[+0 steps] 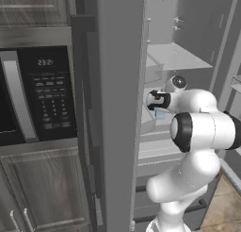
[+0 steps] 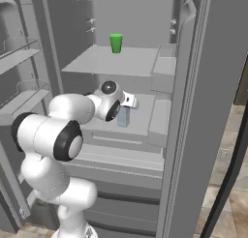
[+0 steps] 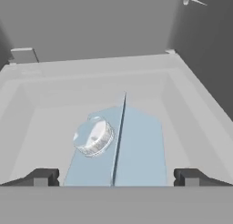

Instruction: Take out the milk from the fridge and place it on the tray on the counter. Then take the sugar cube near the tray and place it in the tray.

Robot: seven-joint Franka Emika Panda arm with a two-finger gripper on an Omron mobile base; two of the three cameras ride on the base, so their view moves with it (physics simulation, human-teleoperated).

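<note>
Fridge (image 2: 140, 19): doors open, grey shelves inside.
Upper shelf: a green cup (image 2: 116, 42) stands on it, alone.
Middle shelf (image 2: 145, 117): holds the milk (image 2: 124, 117), upright, below the cup.
Hand (image 3: 116, 176): fingers spread wide, directly above the milk's gabled top (image 3: 119, 148), one fingertip either side, not touching.

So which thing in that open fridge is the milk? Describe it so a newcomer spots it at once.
Start at the open fridge, then drop to the shelf below the green cup. The milk stands there under the gripper: a small pale blue carton with a ridged top and a round cap.
</note>
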